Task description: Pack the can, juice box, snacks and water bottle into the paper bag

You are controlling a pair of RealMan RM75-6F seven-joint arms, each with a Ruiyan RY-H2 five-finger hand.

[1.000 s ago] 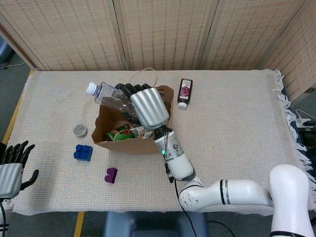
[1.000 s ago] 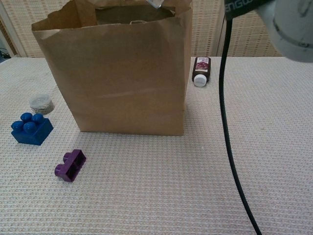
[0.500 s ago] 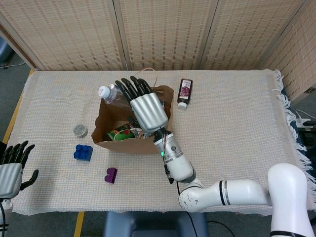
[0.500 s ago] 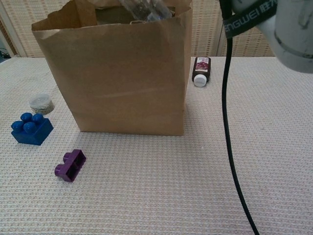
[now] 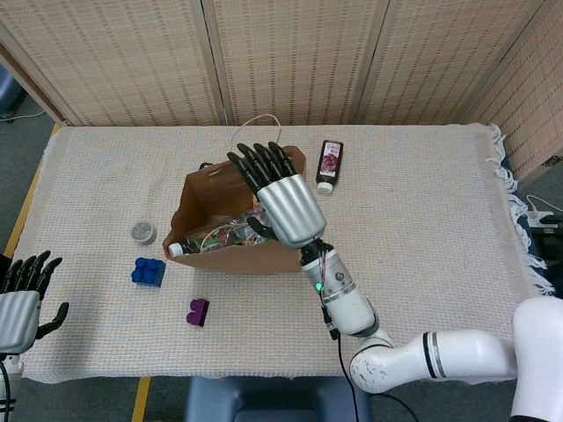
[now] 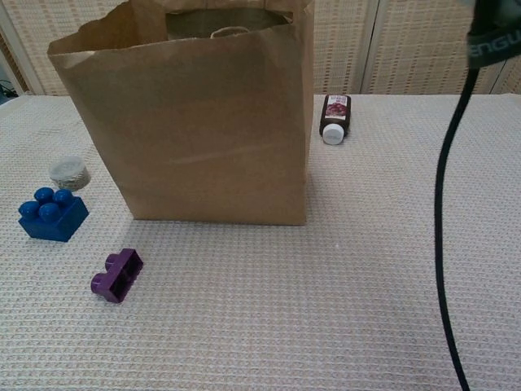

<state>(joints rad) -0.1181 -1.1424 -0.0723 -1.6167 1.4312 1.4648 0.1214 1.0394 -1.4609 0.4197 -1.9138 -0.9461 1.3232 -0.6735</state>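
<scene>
Paper bag (image 6: 203, 130) contents and empty, spread right hand (image 5: 286, 202) only in head view

The water bottle (image 5: 195, 243), gripped above the bag's rim a second ago, has been released and is now seen lying inside the paper bag (image 5: 230, 257), cap toward the left wall. The right hand (image 5: 283, 204) has been drawn back toward the robot, its fingers (image 5: 256, 164) spread wide, nothing held
</scene>
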